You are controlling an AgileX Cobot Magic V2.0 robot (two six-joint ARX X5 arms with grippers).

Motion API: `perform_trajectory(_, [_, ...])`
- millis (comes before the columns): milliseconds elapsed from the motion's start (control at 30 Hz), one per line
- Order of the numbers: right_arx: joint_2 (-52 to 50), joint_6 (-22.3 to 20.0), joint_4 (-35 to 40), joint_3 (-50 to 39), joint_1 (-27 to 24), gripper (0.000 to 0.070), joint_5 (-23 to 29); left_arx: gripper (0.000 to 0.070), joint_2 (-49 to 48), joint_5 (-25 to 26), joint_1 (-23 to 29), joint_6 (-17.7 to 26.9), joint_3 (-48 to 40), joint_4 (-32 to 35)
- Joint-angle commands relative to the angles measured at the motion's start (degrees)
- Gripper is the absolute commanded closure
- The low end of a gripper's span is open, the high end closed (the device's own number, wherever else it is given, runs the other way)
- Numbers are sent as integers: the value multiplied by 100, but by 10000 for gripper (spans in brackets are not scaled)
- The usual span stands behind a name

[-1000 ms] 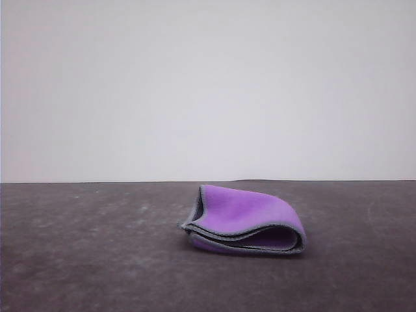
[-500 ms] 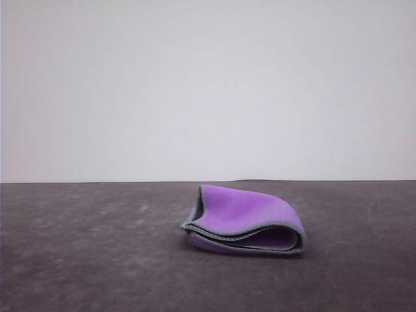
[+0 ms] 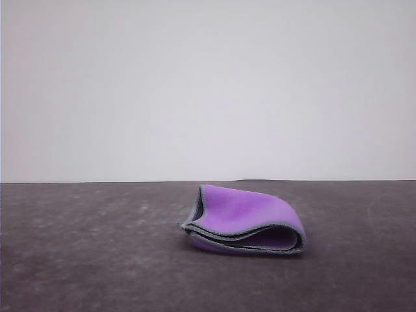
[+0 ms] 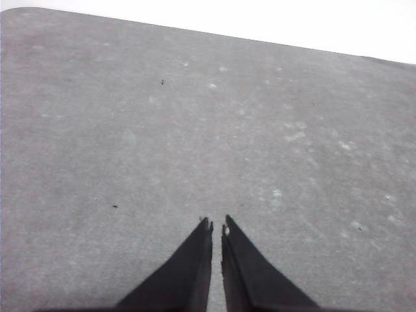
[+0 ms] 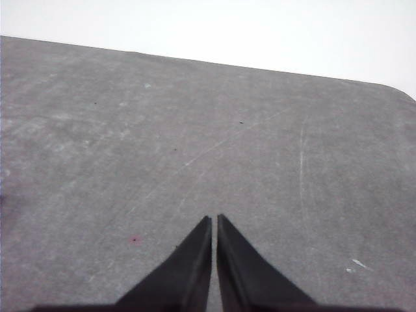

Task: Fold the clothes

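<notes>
Basically folded: cloth (image 3: 244, 220) sits doubled over, purple out, on the dark table (image 3: 78, 260), right of centre. Left gripper (image 4: 216, 224) and right gripper (image 5: 214, 220) both clenched on nothing, over bare table. Looks like the end; next, at most flatten the bulging fold.

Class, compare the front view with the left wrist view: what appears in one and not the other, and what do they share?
The front view alone has the folded purple cloth with its grey hem, lying in stacked layers, and the pale wall behind. The left wrist view alone has the left gripper, its dark fingers close together with nothing between them, above bare tabletop. Both show the dark grey table, scuffed and speckled, and a pale background beyond its far edge.
</notes>
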Motion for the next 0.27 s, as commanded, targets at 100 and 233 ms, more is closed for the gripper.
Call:
perform_trajectory(100, [0, 61, 74, -22, 0, 694, 0, 684, -14, 26, -11, 25, -105, -70])
perform_trajectory(233, [0, 63, 74, -22, 0, 693, 0, 684, -13, 27, -11, 25, -105, -70])
